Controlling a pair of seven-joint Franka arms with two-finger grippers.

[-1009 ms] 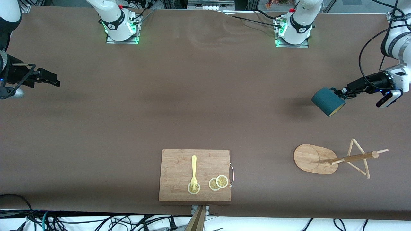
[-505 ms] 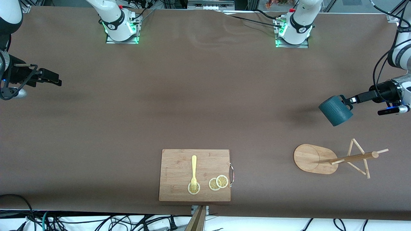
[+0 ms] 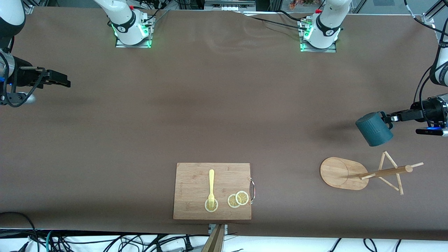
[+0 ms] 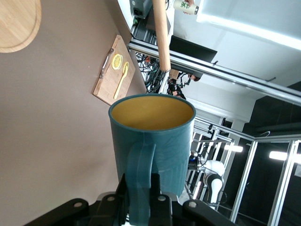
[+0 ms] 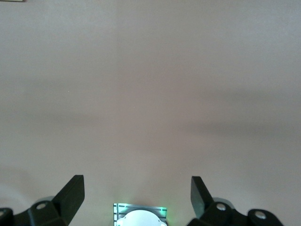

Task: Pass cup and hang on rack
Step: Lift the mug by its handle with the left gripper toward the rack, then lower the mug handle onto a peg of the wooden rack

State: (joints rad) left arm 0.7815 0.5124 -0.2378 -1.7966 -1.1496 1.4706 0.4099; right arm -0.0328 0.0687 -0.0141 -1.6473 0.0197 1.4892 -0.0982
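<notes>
The dark teal cup hangs tilted in the air over bare table near the left arm's end, above and just short of the rack. My left gripper is shut on the cup's handle; the left wrist view shows the cup with its tan inside, and past it the rack's pole and oval base. My right gripper waits in the air at the right arm's end, open, with only bare table between its fingers.
A wooden cutting board lies at the table edge nearest the front camera, with a yellow fork and lemon slices on it. The two arm bases stand along the edge farthest from the camera.
My left gripper has carried the cup toward the rack and the left arm's end of the table, turning it so its mouth no longer faces the front camera. The right gripper drifted slightly.
</notes>
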